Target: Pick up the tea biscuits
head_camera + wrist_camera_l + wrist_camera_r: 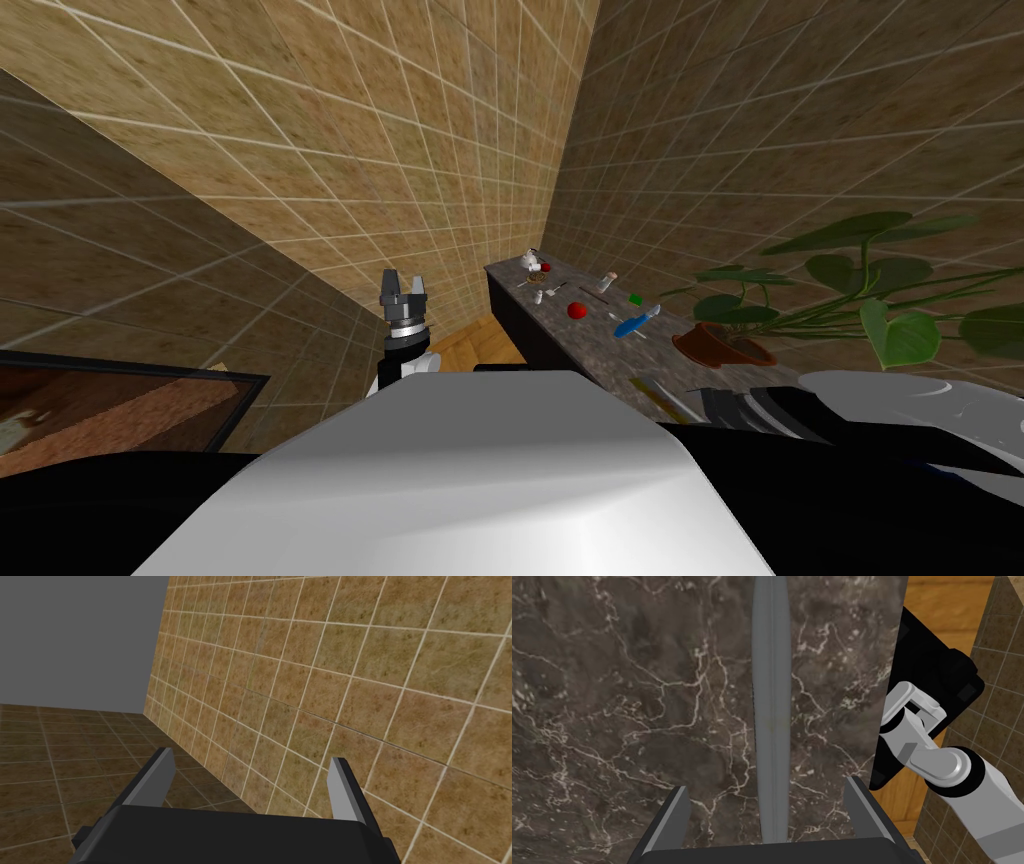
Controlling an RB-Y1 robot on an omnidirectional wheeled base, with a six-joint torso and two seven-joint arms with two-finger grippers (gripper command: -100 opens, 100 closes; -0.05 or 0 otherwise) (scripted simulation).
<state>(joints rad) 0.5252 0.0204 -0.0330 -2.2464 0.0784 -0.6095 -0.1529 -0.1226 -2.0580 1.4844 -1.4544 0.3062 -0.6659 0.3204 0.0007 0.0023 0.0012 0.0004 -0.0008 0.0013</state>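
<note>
Over near end of counter [612, 701]: right gripper [769, 801], fingers spread wide, centred on a long grey bar [770, 701] lying flat on the marble. By that alignment, probably the tea biscuits; stance suited to pinching across its width. Counter's edge near on one finger's side, open marble on the other. Farther along counter: red ball [576, 311], blue bottle [630, 325], potted plant [735, 345], all well apart from the bar. Off counter's left side: left gripper [403, 290] raised clear, fingers wide, idle.
</note>
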